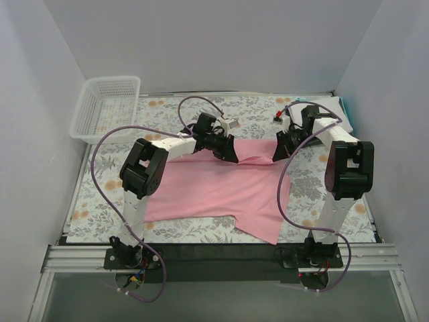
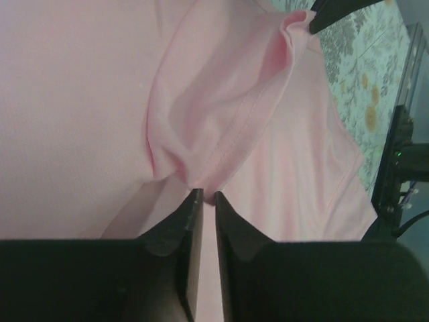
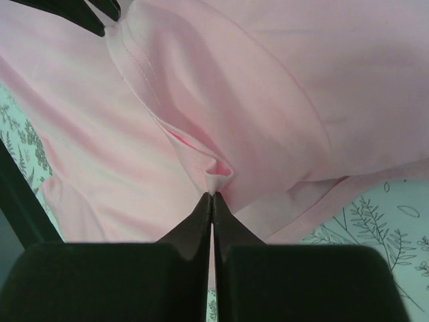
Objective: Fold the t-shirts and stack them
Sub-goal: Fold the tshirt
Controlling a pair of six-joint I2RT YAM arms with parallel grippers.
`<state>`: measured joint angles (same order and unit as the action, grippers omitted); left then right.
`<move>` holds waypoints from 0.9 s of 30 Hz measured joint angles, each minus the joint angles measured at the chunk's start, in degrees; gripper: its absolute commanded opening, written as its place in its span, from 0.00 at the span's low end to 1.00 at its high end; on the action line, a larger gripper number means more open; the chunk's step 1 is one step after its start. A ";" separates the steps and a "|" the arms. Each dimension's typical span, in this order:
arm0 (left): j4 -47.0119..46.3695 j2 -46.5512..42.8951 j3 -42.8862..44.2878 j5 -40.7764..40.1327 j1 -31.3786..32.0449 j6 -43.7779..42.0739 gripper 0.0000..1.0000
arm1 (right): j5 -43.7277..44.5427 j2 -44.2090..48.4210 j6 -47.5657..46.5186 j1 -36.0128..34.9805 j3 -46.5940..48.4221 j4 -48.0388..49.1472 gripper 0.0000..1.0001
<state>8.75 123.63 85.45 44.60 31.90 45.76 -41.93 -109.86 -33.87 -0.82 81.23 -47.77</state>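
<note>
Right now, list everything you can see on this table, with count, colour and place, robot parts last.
pink t-shirt: one, pink, spread mid-table, far edge pinched up
folded t-shirts: number unclear, white with teal edge, far right corner
basket: one, white mesh, far left corner
tablecloth: one, floral, covering the table
left arm: one, black and white, near left
right arm: one, black and white, near right
left hand: one, black, opening at the pink t-shirt
right hand: one, black, shut on the pink t-shirt

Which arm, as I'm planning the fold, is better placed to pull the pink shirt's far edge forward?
Left, marginally: left gripper is letting go of the pink shirt nearer its middle; right gripper holds the same far edge further right.
</note>
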 measured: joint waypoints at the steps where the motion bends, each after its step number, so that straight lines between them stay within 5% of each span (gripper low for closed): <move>1: 0.24 -0.02 -0.33 -0.04 0.09 -0.35 0.25 | 0.42 0.00 -0.52 0.00 -0.35 -0.35 0.25; 4: 1.99 -0.76 -1.77 -0.37 -0.02 -1.84 0.34 | 1.73 0.00 -2.69 0.00 -0.50 -2.49 0.49; 7: 4.35 -4.61 -5.42 -0.44 -1.09 -2.93 0.38 | 2.45 0.00 -4.70 0.00 0.11 -4.35 0.54; 10: 6.82 -11.41 -9.09 -0.22 -5.05 -3.89 0.40 | 2.75 0.00 -4.92 0.02 3.32 -6.10 0.52; 15: 8.46 -19.80 -9.99 -3.50 -16.81 -6.10 0.38 | 3.61 -2.03 0.35 0.00 14.84 -5.38 0.33; 20: 9.77 -18.78 -10.08 -9.79 -24.81 -7.45 0.35 | 7.76 -6.67 6.21 -0.68 18.84 -0.50 0.32; 27: 11.96 -14.23 -11.58 -17.59 -26.93 -8.52 0.33 | 17.44 -14.19 10.38 -3.78 18.51 3.10 0.32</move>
<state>20.71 109.40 73.87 27.00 4.97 37.23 -24.49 -124.05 -23.49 -4.60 99.74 -44.66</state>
